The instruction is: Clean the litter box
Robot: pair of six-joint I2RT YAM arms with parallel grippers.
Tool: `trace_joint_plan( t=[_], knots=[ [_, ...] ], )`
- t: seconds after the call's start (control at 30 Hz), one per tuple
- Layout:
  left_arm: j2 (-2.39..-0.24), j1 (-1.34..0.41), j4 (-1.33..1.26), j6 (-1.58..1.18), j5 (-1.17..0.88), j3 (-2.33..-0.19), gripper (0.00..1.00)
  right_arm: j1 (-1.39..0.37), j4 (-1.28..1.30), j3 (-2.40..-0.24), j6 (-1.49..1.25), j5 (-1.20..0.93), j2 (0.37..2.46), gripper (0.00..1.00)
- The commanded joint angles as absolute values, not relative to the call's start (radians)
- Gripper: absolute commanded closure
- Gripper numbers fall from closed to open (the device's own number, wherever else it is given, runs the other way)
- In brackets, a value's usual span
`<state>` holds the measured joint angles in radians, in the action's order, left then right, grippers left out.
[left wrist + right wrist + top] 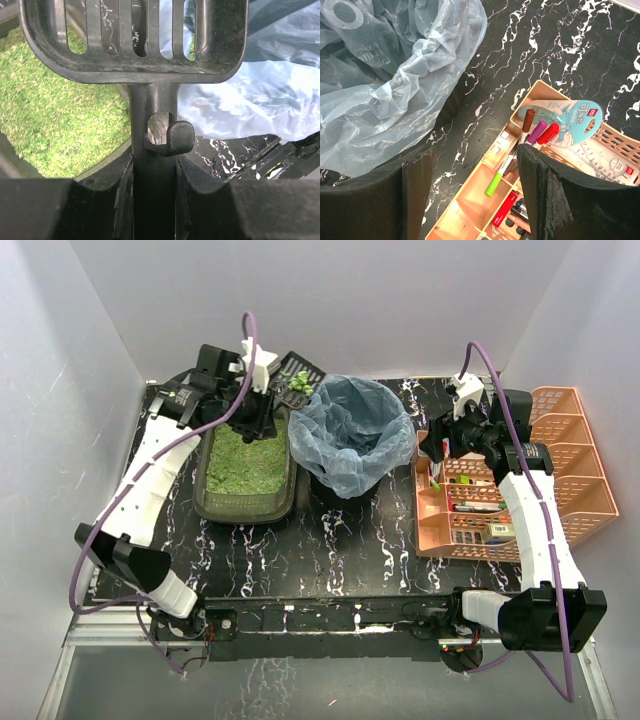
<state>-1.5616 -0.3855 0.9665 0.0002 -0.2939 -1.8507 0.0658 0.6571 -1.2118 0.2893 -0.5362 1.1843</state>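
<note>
Slatted black plastic scoop [150,70] sits clamped in left gripper [155,175] (apparently above grainy litter box [246,510]); right gripper [475,165] gapes empty.

Overhead wide, wrist views close, sharing bin [398,440]

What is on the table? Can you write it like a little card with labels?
litter box: left side, green litter inside
scoop: black, slatted, over the box's far end
left gripper: shut on the scoop handle
bin: middle, lined with a blue bag
organiser: orange, right side, pens inside
right gripper: open, holding nothing, above the organiser's edge nearest the bin
</note>
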Motion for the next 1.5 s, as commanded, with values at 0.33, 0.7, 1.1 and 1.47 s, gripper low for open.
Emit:
trace_joint_plan(
  t=[0.33, 0.7, 1.1, 1.47],
  knots=[
    [-1.729, -0.656, 1.033, 0.137, 0.050, -2.048, 1.00, 0.073, 0.643, -1.209, 0.304, -0.506, 1.138, 0.28],
    [-1.760, -0.783, 0.989, 0.287, 0.401, -2.103, 1.00, 0.074, 0.637, -1.197, 0.308, -0.510, 1.127, 0.28],
    [-1.636, -0.923, 0.596, 0.682, 0.790, -1.830, 1.00, 0.072, 0.635, -1.197, 0.308, -0.515, 1.130, 0.28],
    [-1.549, -0.989, 0.007, 1.187, 0.953, -1.528, 1.00, 0.074, 0.638, -1.200, 0.311, -0.514, 1.132, 0.28]
  ],
)
